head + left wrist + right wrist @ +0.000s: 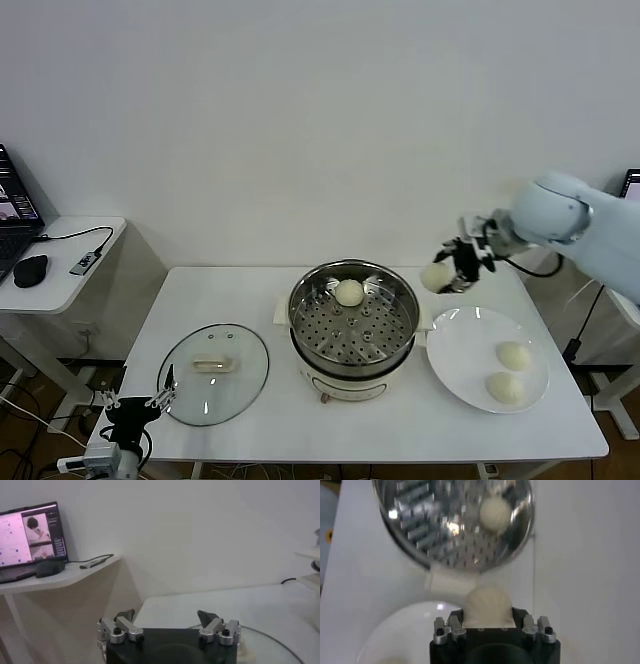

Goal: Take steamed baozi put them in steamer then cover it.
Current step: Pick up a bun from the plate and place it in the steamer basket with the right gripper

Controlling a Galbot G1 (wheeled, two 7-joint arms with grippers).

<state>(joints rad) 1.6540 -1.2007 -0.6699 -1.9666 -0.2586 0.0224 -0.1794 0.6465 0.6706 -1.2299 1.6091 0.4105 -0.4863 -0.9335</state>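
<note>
My right gripper (452, 275) is shut on a cream-white baozi (434, 276) and holds it in the air just right of the steamer (352, 312). In the right wrist view the held baozi (488, 605) sits between the jaws, with the steamer basket (435, 530) beyond. One baozi (348, 292) lies at the back of the perforated basket, also in the right wrist view (495, 512). Two baozi (513, 355) (504, 387) lie on the white plate (463, 346). The glass cover (213, 372) lies flat on the table left of the steamer. My left gripper (162, 393) is open, low at the table's front left, beside the cover.
A side desk (70, 262) with a laptop (14, 215), a mouse (30, 270) and a cable stands to the left of the white table (250, 290). The desk and laptop also show in the left wrist view (30, 537).
</note>
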